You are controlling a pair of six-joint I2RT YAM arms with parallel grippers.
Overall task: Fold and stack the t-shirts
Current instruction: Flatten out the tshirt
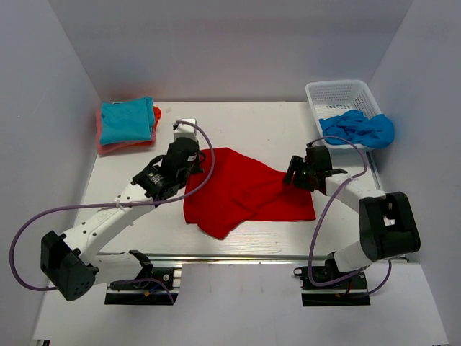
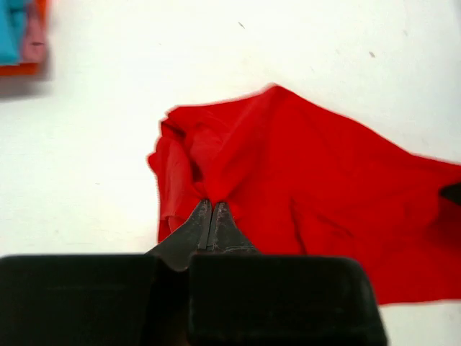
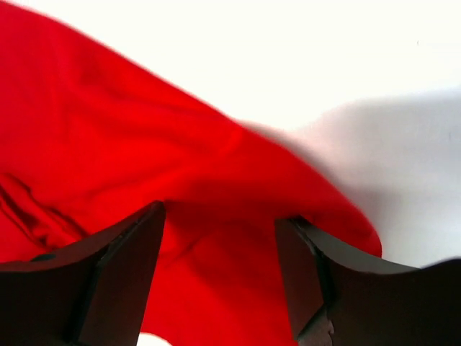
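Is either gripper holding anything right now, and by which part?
The left gripper pinches a bunched edge fold of the red t-shirt; the right gripper is open, holding nothing.

Colour key. The large short-sleeved soft cloth t-shirt (image 1: 245, 191) is showing a plain bright red with no pattern, and its creases are reading as darker red. The folded rectangular cloth t-shirt (image 1: 126, 120) is showing plain turquoise. The folded cloth t-shirt beneath it (image 1: 115, 147) is showing orange-pink along its edges. The flat table top (image 1: 252, 122) is reading white. The plastic mesh basket (image 1: 338, 94) is appearing white with a regular grid of holes, and the crumpled cloth (image 1: 358, 128) in it is appearing plain blue. The left gripper (image 2: 212, 205) and right gripper (image 3: 220, 216) are showing black fingers. The left arm (image 1: 108, 216) and right arm (image 1: 353, 189) are showing white links with black joints, and their cables (image 1: 18, 245) are appearing pale purple.
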